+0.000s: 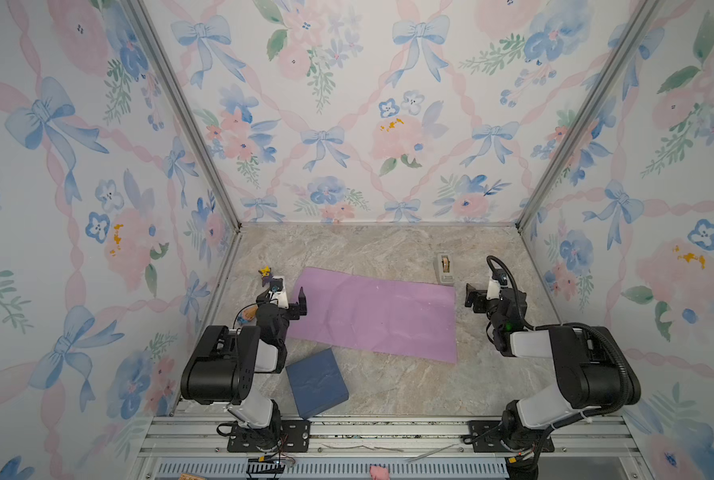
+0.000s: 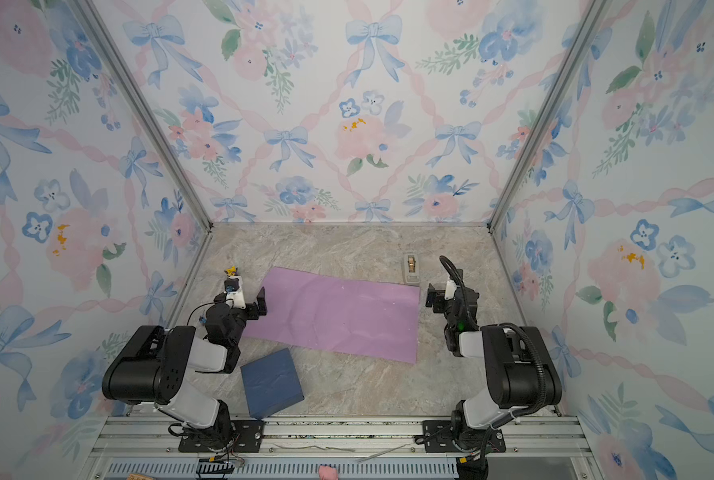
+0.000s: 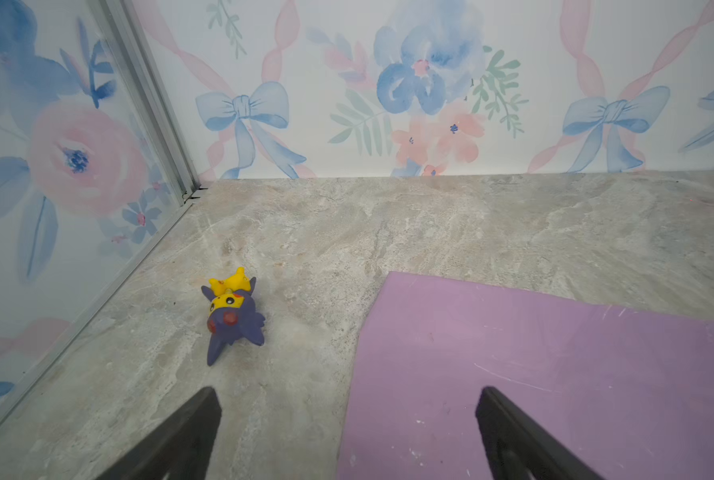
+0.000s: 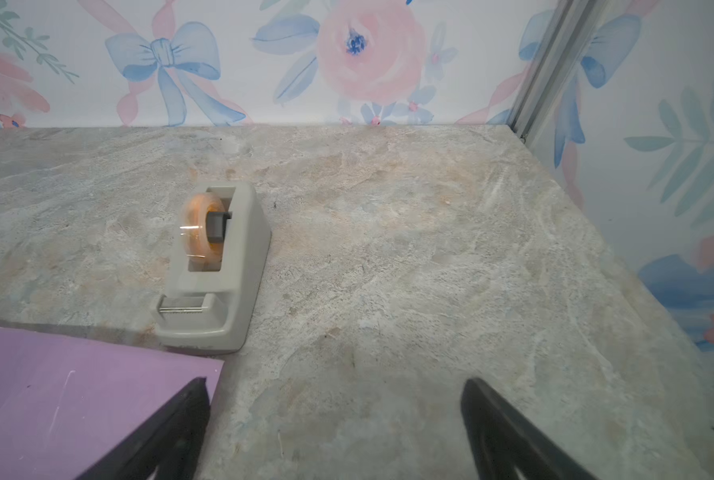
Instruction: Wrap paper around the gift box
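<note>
The paper point(image 1: 376, 316) lies flat on the marbled table point(image 1: 388, 249) with its lilac face up and light creases across it, and it stretches between the two arms. The left gripper point(image 3: 349, 399) hangs above the sheet's left edge with its jaws spread wide and nothing between them: in the left wrist view one finger point(image 3: 189, 432) stands over bare table and the other over the lilac sheet. The right gripper point(image 4: 334, 386) is likewise spread wide and empty at the sheet's far right corner, one finger point(image 4: 172, 424) over that corner and the other over bare table. The gift box point(image 1: 317, 382), dark navy and turned slightly askew, sits at the table's near edge just beside the left arm's base, clear of the paper and closer to the arm bases than either set of jaws; neither gripper touches it. A grey tape dispenser point(image 1: 444, 269) stands just beyond the paper's far right corner, ahead of the right gripper. A small yellow and purple toy figure point(image 3: 232, 316) lies on the table ahead of the left gripper, apart from the sheet
</note>
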